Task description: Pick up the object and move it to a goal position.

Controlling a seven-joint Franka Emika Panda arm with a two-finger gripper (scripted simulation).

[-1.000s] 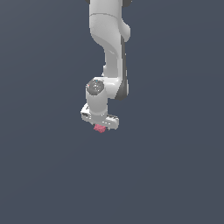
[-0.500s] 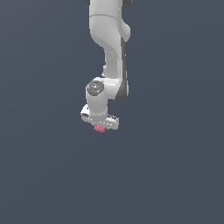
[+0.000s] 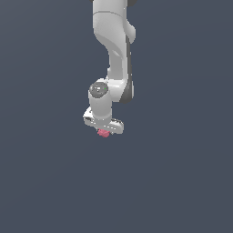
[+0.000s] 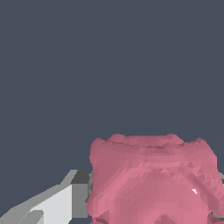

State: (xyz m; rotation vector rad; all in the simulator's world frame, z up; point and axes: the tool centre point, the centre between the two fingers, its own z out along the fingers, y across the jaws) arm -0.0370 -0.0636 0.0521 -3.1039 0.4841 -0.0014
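The object (image 3: 104, 133) is a small pink-red lumpy blob peeking out just below the white hand of the arm in the exterior view. My gripper (image 3: 104, 131) is shut on it, and most of the fingers are hidden behind the hand. In the wrist view the object (image 4: 153, 179) fills much of the picture, bumpy and matte, with one grey-white finger (image 4: 65, 199) pressed against its side. The other finger is almost wholly hidden behind the blob.
The white arm (image 3: 113, 54) reaches down from the top of the exterior view. Around it is only a flat dark grey-blue surface (image 3: 182, 182), with no other objects or edges in sight.
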